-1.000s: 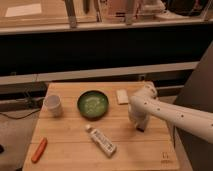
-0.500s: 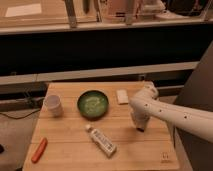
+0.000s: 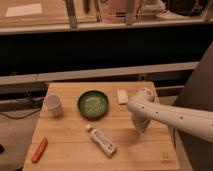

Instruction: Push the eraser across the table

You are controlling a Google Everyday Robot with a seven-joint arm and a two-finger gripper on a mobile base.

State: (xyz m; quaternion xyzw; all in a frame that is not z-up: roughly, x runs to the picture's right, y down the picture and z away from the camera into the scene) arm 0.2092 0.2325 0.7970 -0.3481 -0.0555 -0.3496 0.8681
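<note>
The small light wooden table [image 3: 70, 150] fills the middle of the camera view. A pale rectangular eraser [image 3: 122, 96] lies near its far edge, right of the green bowl. My white arm reaches in from the right, and the gripper [image 3: 141, 126] points down at the table top, to the front and right of the eraser, apart from it. The arm's wrist hides part of the gripper.
A green bowl [image 3: 93, 104] sits at the table's middle back. A white cup [image 3: 53, 105] stands at the back left. A white tube [image 3: 102, 141] lies at the front middle. An orange carrot-like stick [image 3: 39, 149] lies at the front left. A dark shelf runs behind the table.
</note>
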